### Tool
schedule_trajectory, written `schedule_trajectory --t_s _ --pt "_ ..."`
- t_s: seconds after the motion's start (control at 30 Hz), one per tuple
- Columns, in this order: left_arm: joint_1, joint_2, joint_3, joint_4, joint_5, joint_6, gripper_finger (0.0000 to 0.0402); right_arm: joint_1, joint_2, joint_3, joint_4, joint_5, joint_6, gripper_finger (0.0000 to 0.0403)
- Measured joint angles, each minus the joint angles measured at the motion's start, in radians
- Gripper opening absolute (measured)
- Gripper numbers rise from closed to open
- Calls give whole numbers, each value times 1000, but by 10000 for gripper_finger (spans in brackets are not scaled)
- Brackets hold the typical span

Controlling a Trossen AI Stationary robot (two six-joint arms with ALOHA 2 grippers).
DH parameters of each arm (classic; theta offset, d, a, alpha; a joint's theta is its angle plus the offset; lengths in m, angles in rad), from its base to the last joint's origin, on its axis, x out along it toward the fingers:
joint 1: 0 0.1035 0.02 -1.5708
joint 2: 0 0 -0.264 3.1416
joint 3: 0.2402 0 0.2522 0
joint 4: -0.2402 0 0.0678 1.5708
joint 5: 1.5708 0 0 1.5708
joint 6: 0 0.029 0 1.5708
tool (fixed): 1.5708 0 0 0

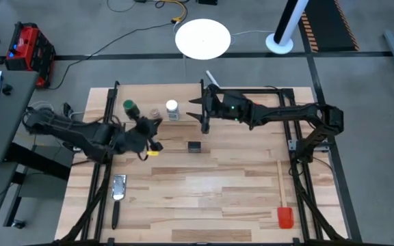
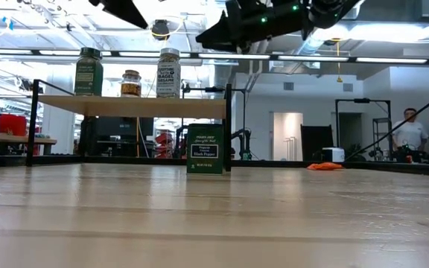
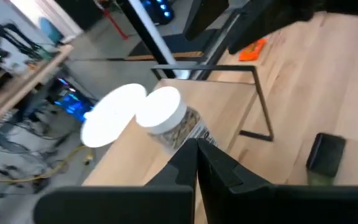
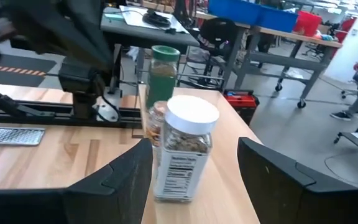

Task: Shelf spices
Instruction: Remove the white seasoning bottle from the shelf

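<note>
The shelf (image 1: 142, 96) stands at the table's far left. On its plank (image 2: 125, 106) stand three spices: a green-lidded jar (image 1: 129, 106), a small brownish jar (image 1: 154, 111) and a clear jar with a white lid (image 1: 172, 108). The black tin (image 1: 194, 146) stands on the table in front of the shelf's right end (image 2: 205, 149). My left gripper (image 1: 157, 122) hovers shut above the shelf's near edge, pointing at the white-lidded jar (image 3: 169, 118). My right gripper (image 1: 195, 113) is open and raised, just right of that jar (image 4: 182, 149), clear of it.
A metal grater (image 1: 119, 186) with a black handle lies near the left edge. A red-headed spatula (image 1: 284, 205) lies near the right edge. A small yellow piece (image 1: 152, 152) is on my left gripper. A person (image 2: 408, 130) stands far off in the room.
</note>
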Motion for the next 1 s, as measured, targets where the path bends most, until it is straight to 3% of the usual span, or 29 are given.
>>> schedule_trajectory --t_s 0.27,0.73,0.87,1.0 --pt "141 0 -37 135 267 92 0 -9 0 0 -44 -3 -33 234" --pt "231 6 -38 121 251 3 0 -8 0 0 -59 -3 -35 234" --pt "266 37 -38 123 329 1 0 -8 0 0 -69 -3 -35 234" --pt "294 83 -38 125 340 -4 0 -8 0 -1 -76 -2 -35 234"
